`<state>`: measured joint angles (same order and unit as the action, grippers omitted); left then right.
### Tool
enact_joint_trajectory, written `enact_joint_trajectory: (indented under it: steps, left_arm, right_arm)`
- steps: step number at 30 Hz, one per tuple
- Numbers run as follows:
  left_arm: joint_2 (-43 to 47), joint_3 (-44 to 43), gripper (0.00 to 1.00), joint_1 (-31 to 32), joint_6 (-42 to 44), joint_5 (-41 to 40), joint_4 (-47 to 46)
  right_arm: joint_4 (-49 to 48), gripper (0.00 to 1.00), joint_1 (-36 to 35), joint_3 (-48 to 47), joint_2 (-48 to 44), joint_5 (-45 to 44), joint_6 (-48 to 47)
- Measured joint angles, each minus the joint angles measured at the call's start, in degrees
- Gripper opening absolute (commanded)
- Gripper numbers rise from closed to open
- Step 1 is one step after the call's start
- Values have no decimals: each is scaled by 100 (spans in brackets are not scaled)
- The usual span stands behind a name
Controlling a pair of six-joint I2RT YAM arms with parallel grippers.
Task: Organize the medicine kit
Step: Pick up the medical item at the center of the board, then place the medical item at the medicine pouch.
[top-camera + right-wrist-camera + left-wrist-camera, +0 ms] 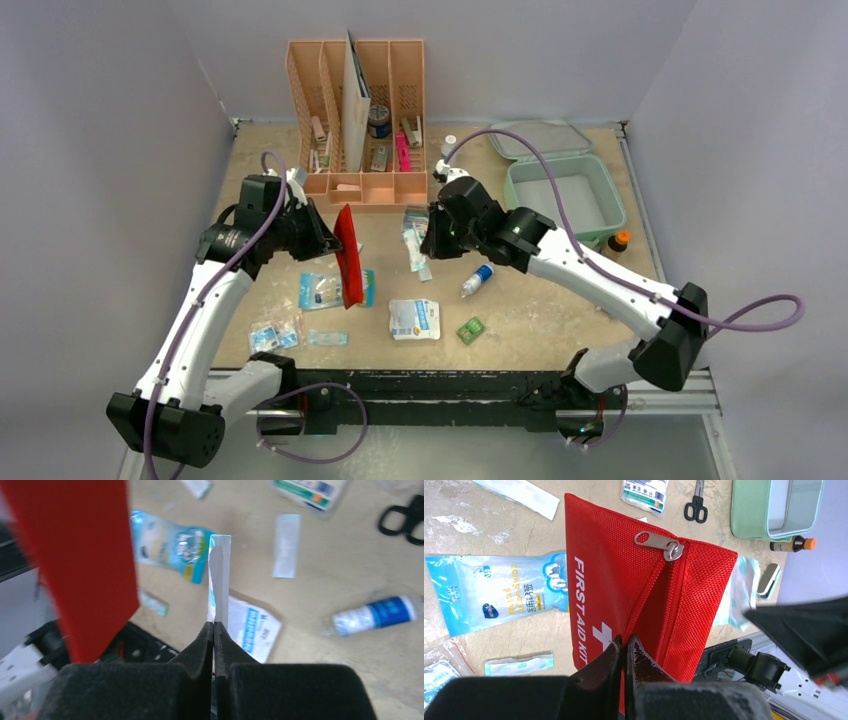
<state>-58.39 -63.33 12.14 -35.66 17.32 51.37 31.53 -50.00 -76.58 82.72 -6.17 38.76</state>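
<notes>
The medicine kit [565,195] is a mint-green case standing open at the back right, with its lid [540,140] laid back behind it; it also shows in the left wrist view [774,510]. My left gripper [624,640] is shut on the edge of a red zip pouch [624,585] marked FIRST AID KIT and holds it upright above the table [347,255]. My right gripper [213,625] is shut on a thin white-and-blue flat packet [220,575], held edge-up beside the red pouch [80,555]. The right gripper [430,240] is at mid-table.
A peach slotted organizer [357,120] stands at the back. Loose on the table are a blue packet [325,290], a gauze pack [414,319], a small green box [470,330], a blue-white bottle [478,278], scissors [695,507] and a brown bottle [618,241].
</notes>
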Motion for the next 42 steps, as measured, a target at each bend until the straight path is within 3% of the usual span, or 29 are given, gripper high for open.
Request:
enact_joint_trajectory:
  steps: [11,21,29,37,42]
  left_arm:
    - [-212,74,0,0,-120,72,-140]
    - [-249,149,0,0,-179,310,-256]
    - [-247,146,0,0,-232,570,-260]
    - [-247,146,0,0,-229,748,-258]
    - [-247,146,0,0,-229,962,-284]
  right_arm:
    - [-981,0,-767,-72,-520,621,310]
    - [-1655,0,-1016,-527,111,1029,780]
    - [-1134,0,-1075,-960,839,673,1021]
    - [-485,0,-1075,-999,962,122,1088]
    - [-431,0,-1073,-988,981,254,1233]
